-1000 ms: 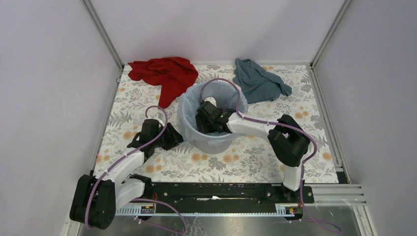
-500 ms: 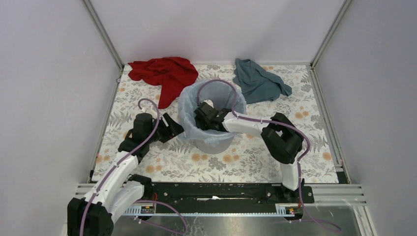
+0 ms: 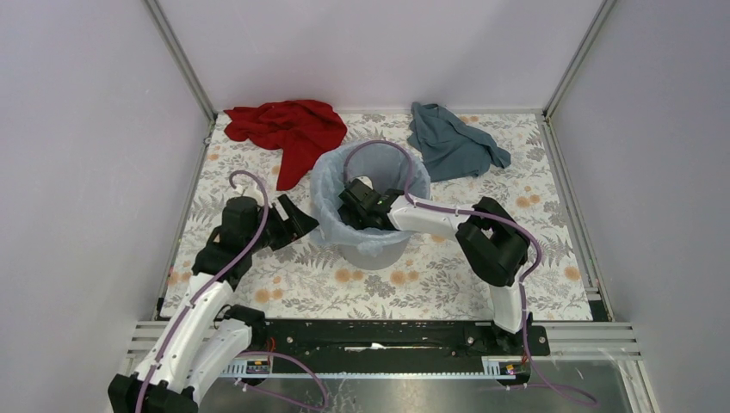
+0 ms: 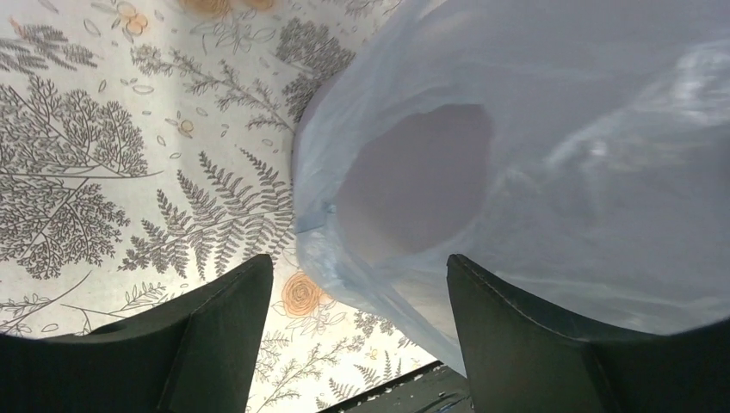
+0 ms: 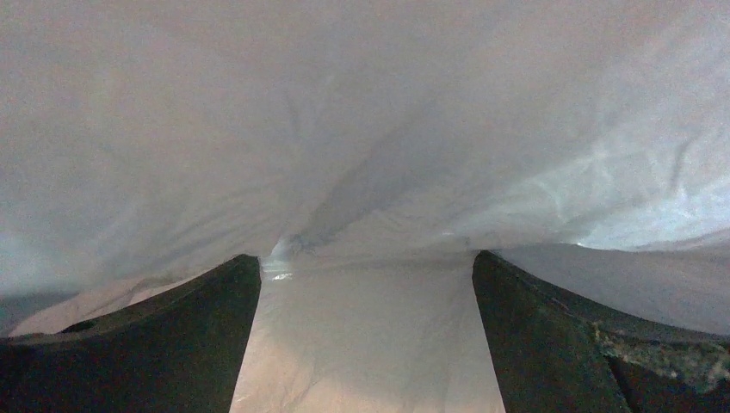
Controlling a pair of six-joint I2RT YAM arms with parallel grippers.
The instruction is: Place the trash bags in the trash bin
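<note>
At the 9 o'clock side of the trash bin [image 3: 372, 255], your left gripper [image 3: 301, 225] has backed off over the last second; it was tucked against the wall near 8 o'clock and now sits just beside it, fingers [image 4: 219, 318] spread wide and holding nothing, the film's hem hanging ahead of them; inside the bin, your right gripper [image 3: 355, 206] has barely moved, its fingers [image 5: 189, 318] also parted, with only smooth film before them; the trash bag [image 3: 328, 185] lines the bin and folds outward over the rim, plainly so from 6 round to 11 o'clock; you have, I judge, the bag essentially seated; what remains looks like withdrawing the right arm without dragging film out; the released hem at 9 o'clock looks loose, so watch it.
</note>
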